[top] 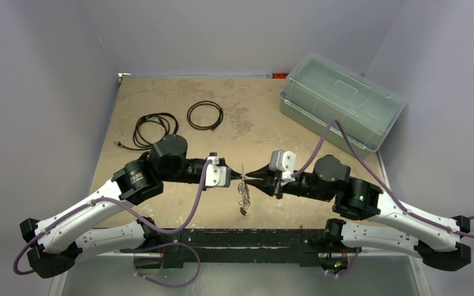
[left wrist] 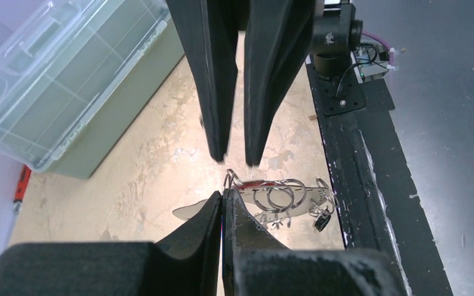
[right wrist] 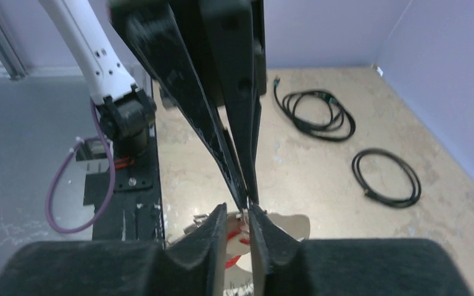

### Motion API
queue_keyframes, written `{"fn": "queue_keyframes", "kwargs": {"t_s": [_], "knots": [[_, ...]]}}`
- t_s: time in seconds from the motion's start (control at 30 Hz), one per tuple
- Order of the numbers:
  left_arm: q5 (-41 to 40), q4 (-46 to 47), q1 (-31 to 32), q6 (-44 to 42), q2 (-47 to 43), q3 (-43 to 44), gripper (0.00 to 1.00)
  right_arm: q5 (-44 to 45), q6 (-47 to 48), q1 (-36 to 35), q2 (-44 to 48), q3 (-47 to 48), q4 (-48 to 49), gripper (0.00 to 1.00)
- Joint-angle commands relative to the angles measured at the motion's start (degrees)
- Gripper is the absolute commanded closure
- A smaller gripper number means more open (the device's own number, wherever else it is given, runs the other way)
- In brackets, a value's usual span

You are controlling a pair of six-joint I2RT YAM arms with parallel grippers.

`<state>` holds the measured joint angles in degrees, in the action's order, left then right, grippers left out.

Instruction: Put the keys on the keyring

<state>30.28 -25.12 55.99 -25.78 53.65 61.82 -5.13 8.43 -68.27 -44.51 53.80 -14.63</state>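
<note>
Hangs well above the table (left wrist: 160, 154): the keyring (left wrist: 278, 196), clamped at one end in the fully closed left gripper (left wrist: 222, 198), likely to keep the loop steady and presented. Meets the right gripper (left wrist: 237, 157) tip to tip, fingers parted only narrowly just above the loop's end, probably ready to work a key on. Carries the keys (left wrist: 321, 220) at the far end, one black; shows a red head (right wrist: 237, 237) through the right fingers' gap. Cannot tell whether the right pads touch metal, nor how many keys are threaded: tiny from above, partly blocked by fingers at both wrists.
</note>
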Motion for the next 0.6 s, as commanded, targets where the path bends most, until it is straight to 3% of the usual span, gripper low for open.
{"fn": "queue_keyframes", "kwargs": {"t_s": [0.0,0.1,0.2,0.43,0.57], "knots": [[-2.9,9.8,-0.2,4.7,-3.1,-4.9,1.0,-0.4,-0.2,-0.7,2.1,1.0,6.4,0.72],[-3.0,13.6,-0.2,6.8,-5.1,-7.0,1.0,0.3,-0.2,-0.7,2.2,0.7,7.0,0.61],[-3.2,18.2,-0.2,9.9,-7.5,-9.3,1.0,2.0,-0.3,-0.7,2.7,0.2,7.9,0.57],[-4.7,31.1,-0.2,17.4,-12.2,-15.6,1.0,4.9,-0.8,-0.6,5.5,-2.4,11.0,0.57],[-4.9,36.9,-0.2,21.5,-14.5,-19.4,1.0,3.5,-0.9,-0.7,5.9,-3.3,12.2,0.65]]}}
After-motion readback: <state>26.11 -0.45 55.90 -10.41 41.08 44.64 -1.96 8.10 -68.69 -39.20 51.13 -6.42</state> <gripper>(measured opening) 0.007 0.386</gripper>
